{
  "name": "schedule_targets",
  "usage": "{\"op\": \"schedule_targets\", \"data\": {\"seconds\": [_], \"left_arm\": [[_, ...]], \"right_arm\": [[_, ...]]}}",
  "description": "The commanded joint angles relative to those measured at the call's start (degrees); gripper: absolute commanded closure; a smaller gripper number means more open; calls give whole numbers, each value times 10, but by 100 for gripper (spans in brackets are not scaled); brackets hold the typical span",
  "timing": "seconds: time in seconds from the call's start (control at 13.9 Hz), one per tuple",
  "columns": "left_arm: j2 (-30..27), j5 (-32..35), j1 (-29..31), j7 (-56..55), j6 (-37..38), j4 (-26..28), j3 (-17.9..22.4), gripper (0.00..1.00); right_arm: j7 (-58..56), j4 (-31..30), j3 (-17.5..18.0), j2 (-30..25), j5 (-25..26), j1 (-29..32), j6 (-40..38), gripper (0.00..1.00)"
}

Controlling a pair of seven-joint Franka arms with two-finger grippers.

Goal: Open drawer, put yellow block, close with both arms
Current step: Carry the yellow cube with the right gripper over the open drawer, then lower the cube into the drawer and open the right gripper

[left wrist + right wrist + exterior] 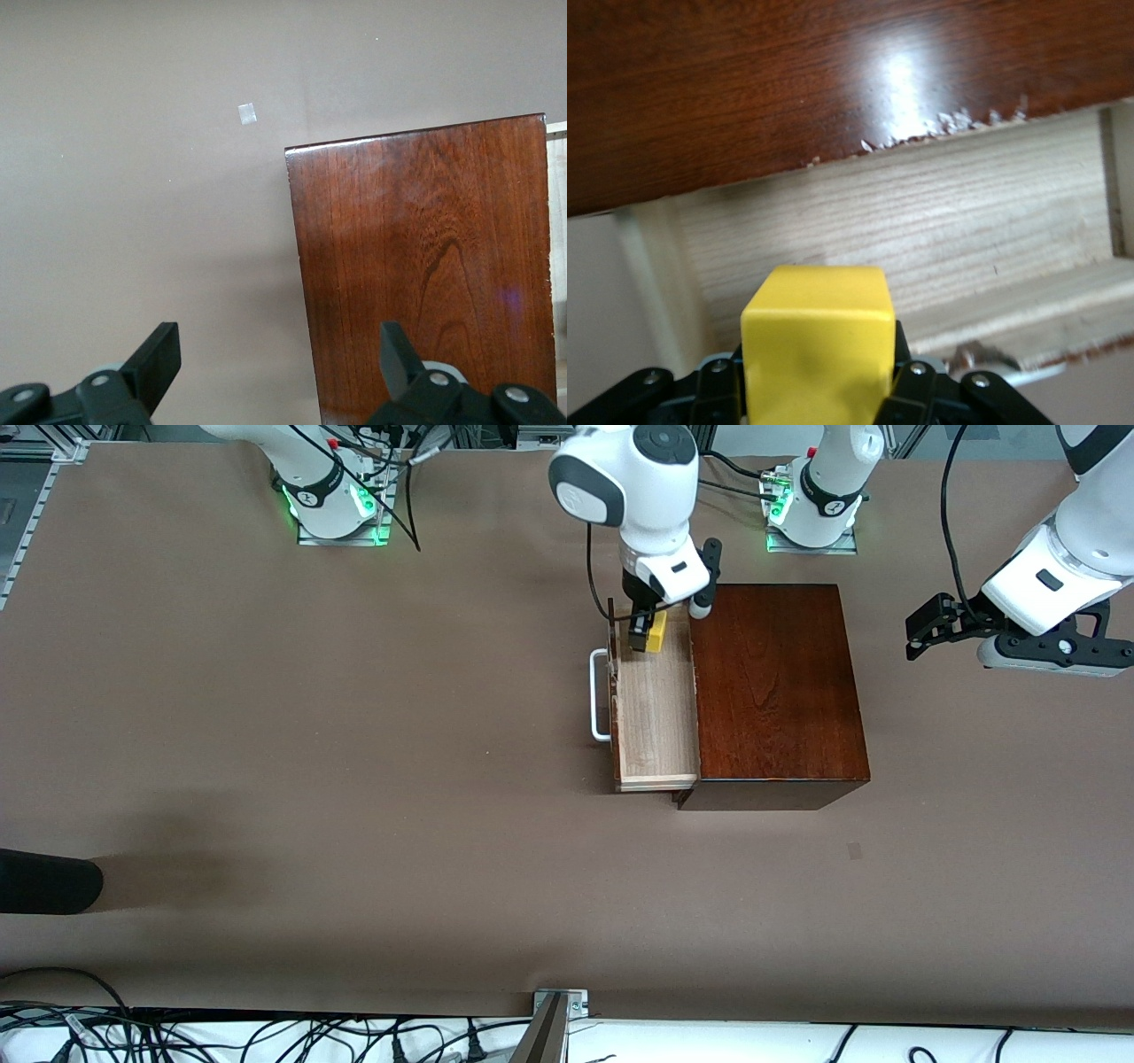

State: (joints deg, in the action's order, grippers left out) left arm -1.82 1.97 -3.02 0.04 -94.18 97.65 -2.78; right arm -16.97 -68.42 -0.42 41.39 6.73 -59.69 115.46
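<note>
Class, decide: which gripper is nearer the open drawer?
Right. The right gripper holds the yellow block over the drawer; the left gripper waits open past the box.

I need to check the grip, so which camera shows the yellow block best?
The right wrist view: the yellow block fills the foreground, clamped in the right gripper above the open drawer. The front view shows it only as a small yellow patch, partly hidden by the gripper. The left wrist view does not show it.

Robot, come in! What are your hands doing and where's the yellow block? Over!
Right gripper shut on yellow block, over open drawer. Left gripper open, waiting past the box. Nothing in the way.
</note>
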Motion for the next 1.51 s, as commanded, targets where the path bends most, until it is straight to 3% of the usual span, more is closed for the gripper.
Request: {"op": "schedule_targets", "data": {"seconds": [0.0,0.5,1.37,1.44], "left_arm": [[-6,-10,-3,9,-4,5,5,0],[-6,-10,-3,7,-3,5,3,0],[-7,-11,-2,7,6,5,1,0],[-7,-11,-2,8,6,5,1,0]], "right_arm": [[-29,39,-5,37,22,-8,13,100],[-98,36,-9,52,24,3,22,100],[-117,33,-10,75,23,25,25,100],[-116,33,-10,75,23,25,27,85]]}}
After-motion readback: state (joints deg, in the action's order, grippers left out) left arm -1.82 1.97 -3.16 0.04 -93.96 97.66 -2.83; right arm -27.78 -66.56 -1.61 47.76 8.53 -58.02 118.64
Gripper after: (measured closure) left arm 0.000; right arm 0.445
